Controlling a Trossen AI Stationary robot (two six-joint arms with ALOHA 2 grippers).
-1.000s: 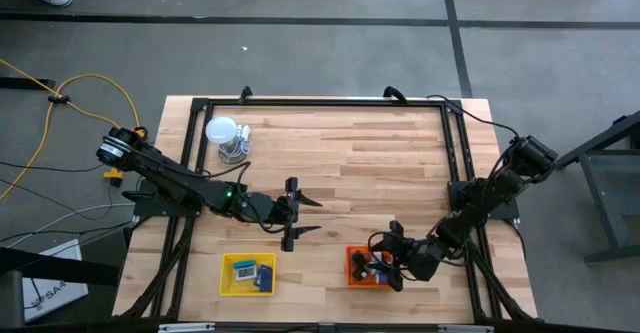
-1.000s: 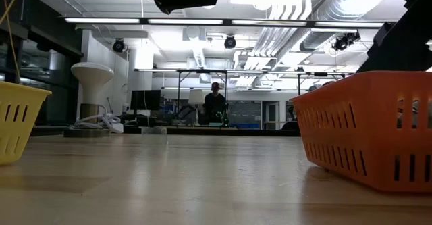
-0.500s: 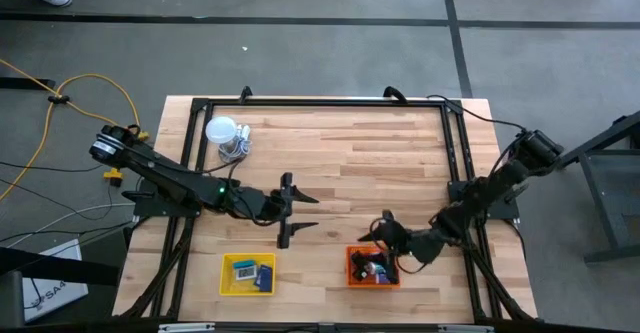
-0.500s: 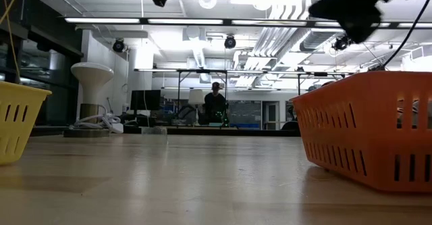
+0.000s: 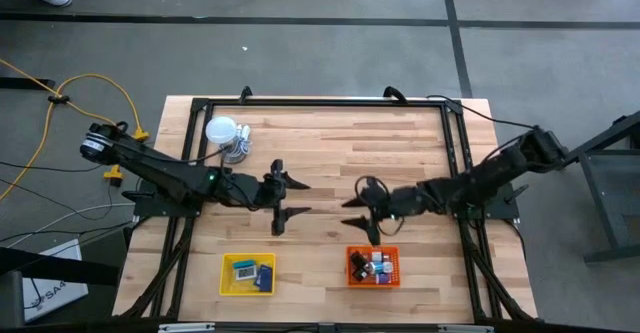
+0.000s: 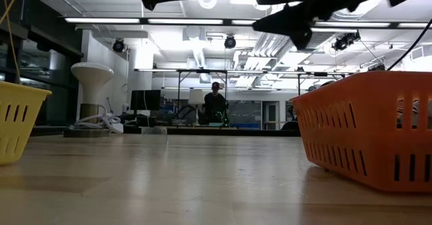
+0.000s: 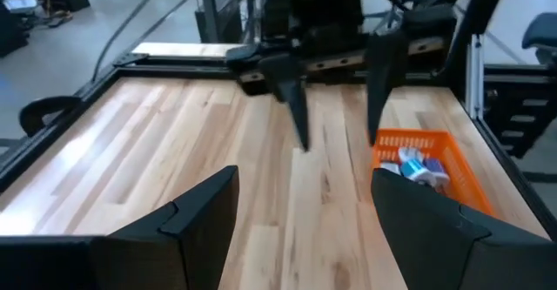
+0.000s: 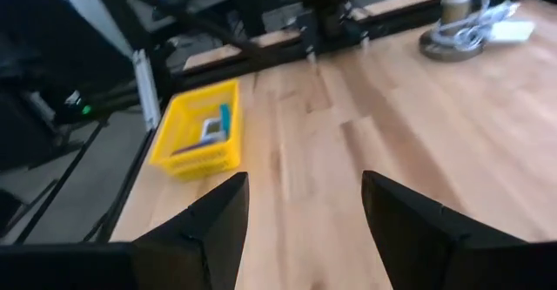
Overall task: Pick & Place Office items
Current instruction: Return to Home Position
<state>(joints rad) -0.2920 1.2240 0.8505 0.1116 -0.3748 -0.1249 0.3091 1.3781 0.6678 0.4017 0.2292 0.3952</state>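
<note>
Since the office items all sit in trays, only the retreat is left. Near edge, right of centre: orange tray, holding a small heap of them. To its left, yellow tray, a few more. Beyond, mid-table: left gripper and right gripper point at each other, near but apart, both partly open and empty. My judgement for homing: keep them raised, draw each arm back toward its own side, tips never crossing. Far left, the lamp stands close to the left arm; allow it room.
</note>
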